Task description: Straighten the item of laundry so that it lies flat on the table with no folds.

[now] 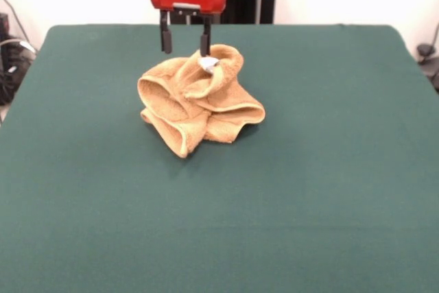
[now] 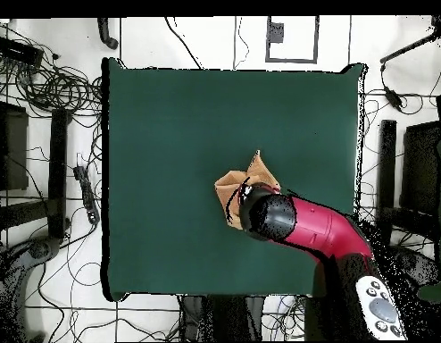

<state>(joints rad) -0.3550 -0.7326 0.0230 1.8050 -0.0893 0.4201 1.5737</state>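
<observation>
The item of laundry (image 1: 199, 101) is a golden-orange towel crumpled into a bunched heap with raised, curled folds, lying a little behind the middle of the table (image 1: 309, 183). A small white tag (image 1: 208, 63) shows on its top far side. My gripper (image 1: 185, 51) hangs open just above the heap's far edge, fingers pointing down. One fingertip (image 1: 205, 51) is right by the tag, and nothing is held between the fingers. In the overhead view the arm (image 2: 304, 225) covers part of the towel (image 2: 231, 189) and hides the fingers.
The dark green table (image 2: 170, 134) stretches wide on every side of the towel. Cables and stands (image 2: 45, 89) lie on the floor around the table. A white section with grey round shapes is part of the robot's arm.
</observation>
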